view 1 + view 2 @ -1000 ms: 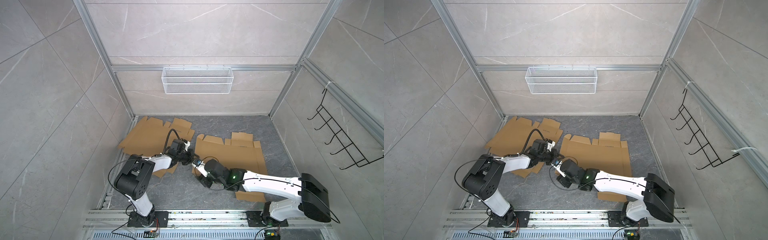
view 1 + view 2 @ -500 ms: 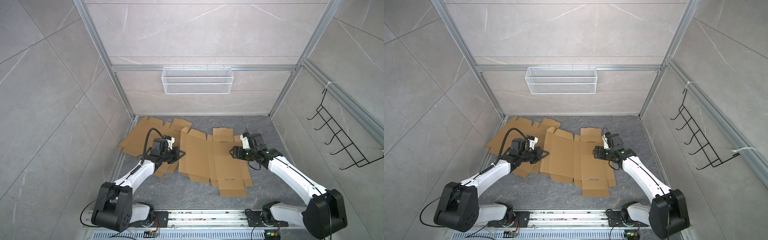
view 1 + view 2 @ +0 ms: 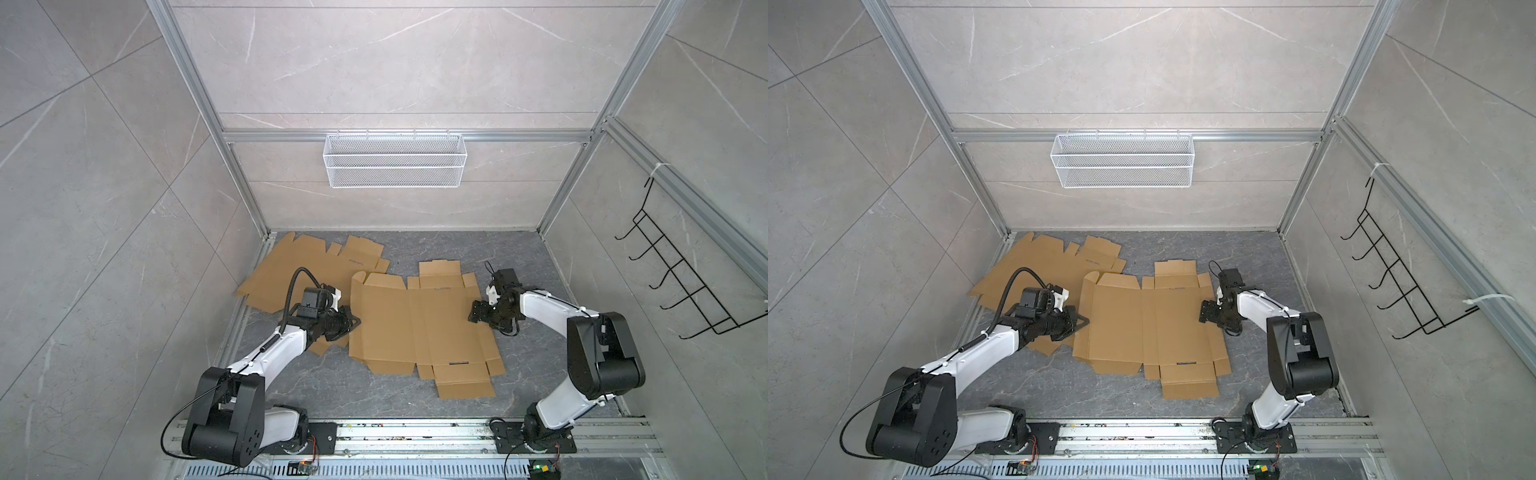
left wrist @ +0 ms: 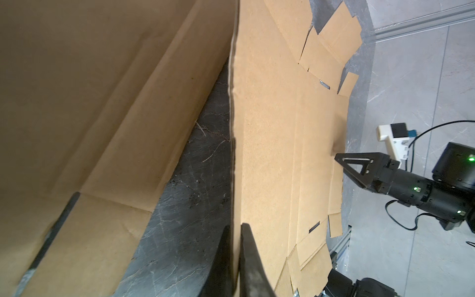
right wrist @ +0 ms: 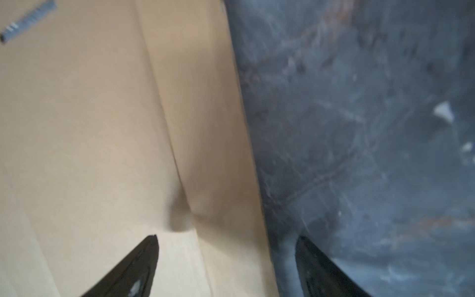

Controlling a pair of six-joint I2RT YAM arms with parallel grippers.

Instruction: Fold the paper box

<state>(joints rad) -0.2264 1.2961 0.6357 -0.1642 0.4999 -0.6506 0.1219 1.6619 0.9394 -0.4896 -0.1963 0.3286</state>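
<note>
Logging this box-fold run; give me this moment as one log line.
left claw: shut on cardboard box blank, left edge | right claw: open at its right edge | blank: unfolded

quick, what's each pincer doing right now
left pincer: closed on the flat box edge
right pincer: open, holding nothing

Open floor (image 3: 361,395) fronts the box blank (image 3: 399,324); spare cardboard (image 3: 286,270) crowds its left side.
</note>
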